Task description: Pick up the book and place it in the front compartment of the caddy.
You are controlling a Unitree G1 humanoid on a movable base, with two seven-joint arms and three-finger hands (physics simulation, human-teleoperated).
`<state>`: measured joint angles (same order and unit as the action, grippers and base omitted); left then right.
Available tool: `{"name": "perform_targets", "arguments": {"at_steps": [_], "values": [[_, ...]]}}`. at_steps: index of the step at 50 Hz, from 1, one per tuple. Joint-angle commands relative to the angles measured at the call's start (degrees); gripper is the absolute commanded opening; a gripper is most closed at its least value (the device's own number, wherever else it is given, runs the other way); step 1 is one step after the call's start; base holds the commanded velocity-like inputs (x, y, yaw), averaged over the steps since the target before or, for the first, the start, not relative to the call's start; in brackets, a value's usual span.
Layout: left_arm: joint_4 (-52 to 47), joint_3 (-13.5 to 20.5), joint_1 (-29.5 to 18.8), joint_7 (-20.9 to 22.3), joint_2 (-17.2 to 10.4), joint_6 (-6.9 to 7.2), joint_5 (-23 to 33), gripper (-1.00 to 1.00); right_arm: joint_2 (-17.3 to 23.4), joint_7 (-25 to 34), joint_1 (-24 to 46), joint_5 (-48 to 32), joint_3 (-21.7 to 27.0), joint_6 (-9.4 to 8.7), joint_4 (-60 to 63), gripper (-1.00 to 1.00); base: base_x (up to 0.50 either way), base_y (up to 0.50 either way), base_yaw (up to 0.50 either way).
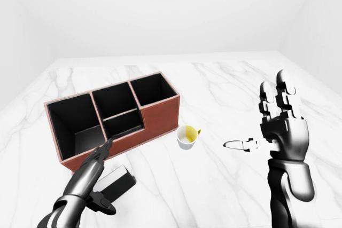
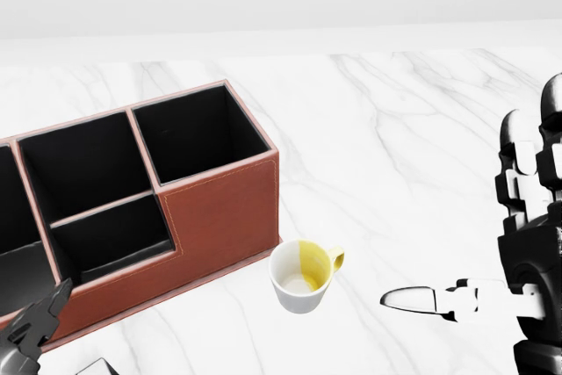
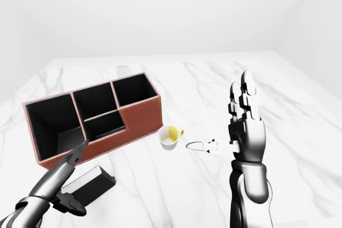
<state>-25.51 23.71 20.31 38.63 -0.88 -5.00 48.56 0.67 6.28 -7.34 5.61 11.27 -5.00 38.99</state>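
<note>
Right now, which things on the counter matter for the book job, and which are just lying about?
For the job:
book, lying flat under the left hand
caddy, compartments empty

Lying about:
cup, white and yellow, beside the caddy
right hand, raised open, holding nothing

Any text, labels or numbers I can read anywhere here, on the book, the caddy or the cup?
None readable.
The book shows a plain dark cover.
The caddy has bare red-brown walls.
The cup is white and yellow, unmarked.
The marble table carries only veining.
</note>
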Motion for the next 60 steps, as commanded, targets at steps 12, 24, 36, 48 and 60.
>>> {"name": "perform_targets", "arguments": {"at_steps": [12, 24, 36, 48, 60], "values": [[2.82, 1.96, 0.35, 0.8, -0.67, 0.0, 3.48, 1.0, -0.1, -0.03, -0.43, 0.02, 0.02, 0.0, -0.45, 1.0, 0.0, 0.0, 0.0], [5.57, 1.57, 0.45, -0.78, -1.15, 0.0, 4.73, 1.0, -0.29, -0.2, -0.79, -0.66, -0.61, 0.0, -0.14, 1.0, 0.0, 0.0, 0.0], [8.65, 2.39, 0.12, -1.38, -2.31, 0.0, 5.56, -0.92, -0.47, -0.15, -1.32, -0.76, -0.98, 0.0, 0.09, 1.0, 0.0, 0.0, 0.0], [10.85, 2.28, 1.49, -1.29, -2.42, 0.0, 6.05, -1.0, -0.58, -0.88, -0.9, -0.84, -0.99, 0.0, 4.35, 1.0, 0.0, 0.0, 0.0], [3.48, 5.94, 0.09, 1.37, -1.52, 0.0, 1.88, -1.0, -0.43, -0.74, -0.6, -0.67, -0.94, 0.0, 4.91, 1.0, 0.0, 0.0, 0.0]]}}
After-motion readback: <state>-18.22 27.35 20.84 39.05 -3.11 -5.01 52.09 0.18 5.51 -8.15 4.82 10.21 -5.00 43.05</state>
